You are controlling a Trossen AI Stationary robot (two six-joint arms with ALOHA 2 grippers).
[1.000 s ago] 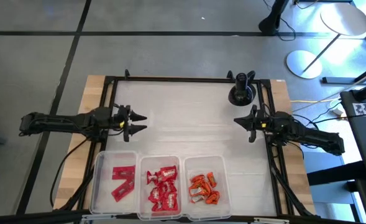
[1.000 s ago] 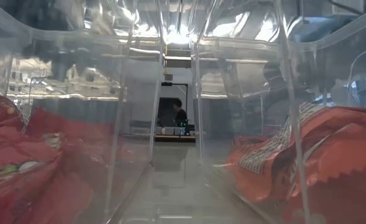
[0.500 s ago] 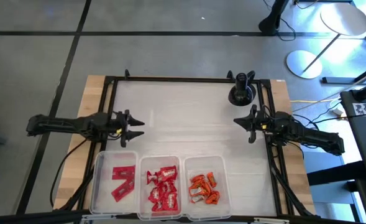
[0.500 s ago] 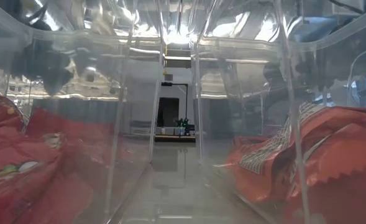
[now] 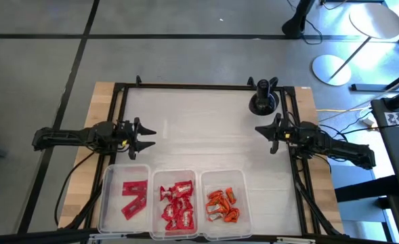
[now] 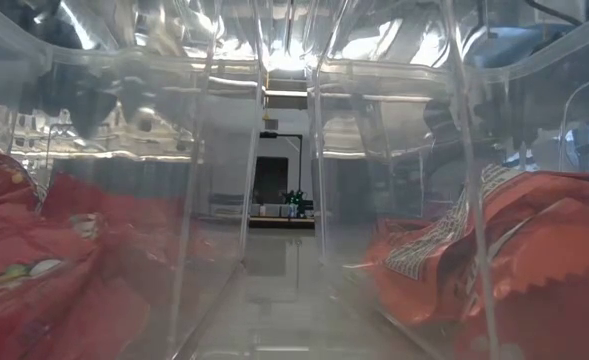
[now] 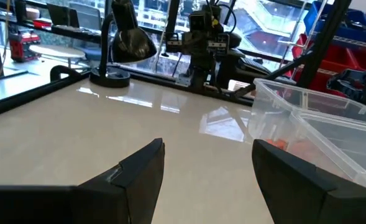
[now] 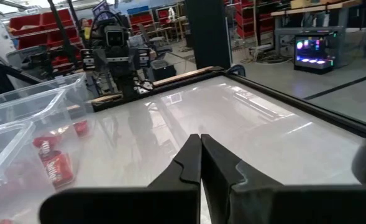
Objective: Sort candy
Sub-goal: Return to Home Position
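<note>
Three clear bins stand along the table's near edge, and the candy lies inside them. The left bin (image 5: 125,197) holds flat red bars (image 5: 134,197). The middle bin (image 5: 176,204) holds small red packets (image 5: 178,205). The right bin (image 5: 224,203) holds orange pieces (image 5: 222,206). My left gripper (image 5: 150,136) is open and empty above the table's left side, beyond the left bin. My right gripper (image 5: 259,131) is shut and empty at the table's right side. Red packets (image 8: 53,163) and the bins also show in the right wrist view.
A black round-based stand (image 5: 262,100) sits at the far right corner of the table. A black frame (image 5: 185,87) runs around the white table top (image 5: 206,135), whose middle lies bare between the two grippers. The low view looks through the bin walls (image 6: 314,180).
My left gripper has drawn back toward the table's left edge and a little toward the near edge, staying open. My right gripper has kept still.
</note>
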